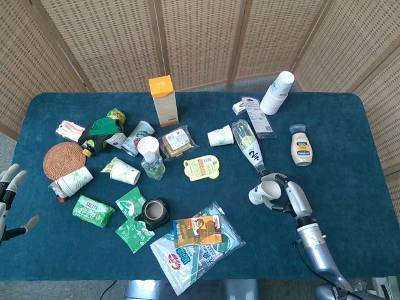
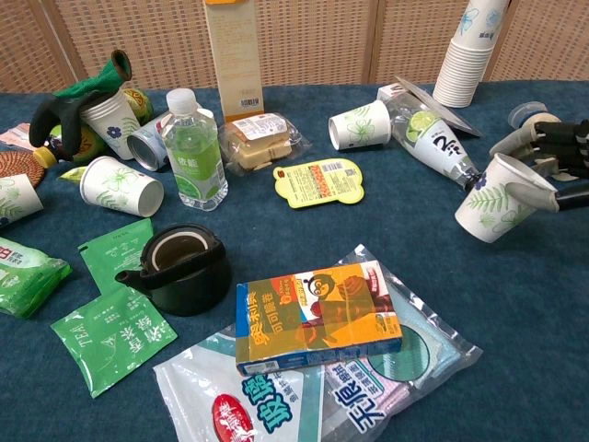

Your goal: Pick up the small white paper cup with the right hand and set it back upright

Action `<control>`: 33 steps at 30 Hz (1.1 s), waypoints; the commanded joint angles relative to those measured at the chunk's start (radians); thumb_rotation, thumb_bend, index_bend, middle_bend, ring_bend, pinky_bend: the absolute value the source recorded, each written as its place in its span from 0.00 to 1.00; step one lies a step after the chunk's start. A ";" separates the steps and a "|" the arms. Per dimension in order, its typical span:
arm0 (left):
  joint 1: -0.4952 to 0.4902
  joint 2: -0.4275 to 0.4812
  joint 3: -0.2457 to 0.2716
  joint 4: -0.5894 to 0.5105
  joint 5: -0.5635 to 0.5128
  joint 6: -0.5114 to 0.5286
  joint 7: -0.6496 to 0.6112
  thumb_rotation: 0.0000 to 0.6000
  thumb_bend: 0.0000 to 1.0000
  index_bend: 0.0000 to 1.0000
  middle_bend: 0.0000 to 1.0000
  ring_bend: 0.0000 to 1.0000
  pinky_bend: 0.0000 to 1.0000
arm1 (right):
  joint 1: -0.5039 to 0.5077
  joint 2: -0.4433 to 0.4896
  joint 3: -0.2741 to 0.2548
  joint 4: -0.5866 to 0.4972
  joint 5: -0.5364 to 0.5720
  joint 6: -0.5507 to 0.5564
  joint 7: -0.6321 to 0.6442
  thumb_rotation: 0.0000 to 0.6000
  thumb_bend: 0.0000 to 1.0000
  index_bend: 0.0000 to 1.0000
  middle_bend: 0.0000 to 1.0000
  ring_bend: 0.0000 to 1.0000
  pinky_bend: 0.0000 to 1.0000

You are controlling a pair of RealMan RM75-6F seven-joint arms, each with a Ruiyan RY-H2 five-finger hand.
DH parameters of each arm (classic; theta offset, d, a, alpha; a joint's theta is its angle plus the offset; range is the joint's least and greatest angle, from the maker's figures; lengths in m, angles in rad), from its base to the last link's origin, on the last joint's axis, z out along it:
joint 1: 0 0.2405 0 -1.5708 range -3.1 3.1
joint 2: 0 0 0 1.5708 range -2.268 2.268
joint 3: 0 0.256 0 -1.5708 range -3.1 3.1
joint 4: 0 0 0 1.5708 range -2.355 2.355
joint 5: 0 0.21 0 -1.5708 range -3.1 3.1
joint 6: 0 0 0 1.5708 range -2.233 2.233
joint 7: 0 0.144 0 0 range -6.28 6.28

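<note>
Right hand: the right hand (image 1: 292, 199) is seen over the near right part of the dark blue cloth-covered table (image 1: 350, 144); its fingers are closed round the small white paper cup with a green leaf print (image 1: 262, 193), which is gripped at the rim end.
Cup: in the chest view the cup (image 2: 494, 198) is held tilted, its mouth turned up toward the right hand (image 2: 550, 157) and its base lowered to the left; whether the base touches the cloth cannot be told.
Cup's neighbours: the cup is found just beside the capped neck of a clear bottle with a lime-slice label (image 1: 249, 146), which lies flat on the table; a squat mayonnaise bottle with a pale cap (image 1: 301, 147) lies further back on the right.
Left hand: the left hand (image 1: 9, 199) is seen at the left edge of the head view, over the left edge of the table, with its fingers spread and nothing held.
Other things: a tall stack of white paper cups (image 2: 469, 51) stands at the far right; an orange carton (image 1: 162, 100) stands upright at the back; a black teapot without a lid (image 2: 180, 268) sits near the front, beside green tea sachets (image 2: 112, 333).
</note>
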 commanded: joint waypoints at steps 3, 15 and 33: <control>-0.001 0.001 -0.001 0.001 -0.004 -0.002 -0.003 1.00 0.25 0.00 0.00 0.00 0.00 | -0.011 -0.038 0.012 0.037 0.040 -0.028 0.074 1.00 0.39 0.36 0.37 0.22 0.28; -0.004 -0.001 0.001 -0.001 -0.003 -0.009 0.002 1.00 0.25 0.00 0.00 0.00 0.00 | -0.017 -0.057 0.041 0.066 0.088 -0.100 0.225 1.00 0.39 0.36 0.37 0.22 0.28; -0.004 -0.007 0.003 -0.001 0.000 -0.010 0.012 1.00 0.25 0.00 0.00 0.00 0.00 | -0.034 -0.041 -0.021 0.187 -0.052 0.024 0.015 1.00 0.44 0.16 0.00 0.00 0.00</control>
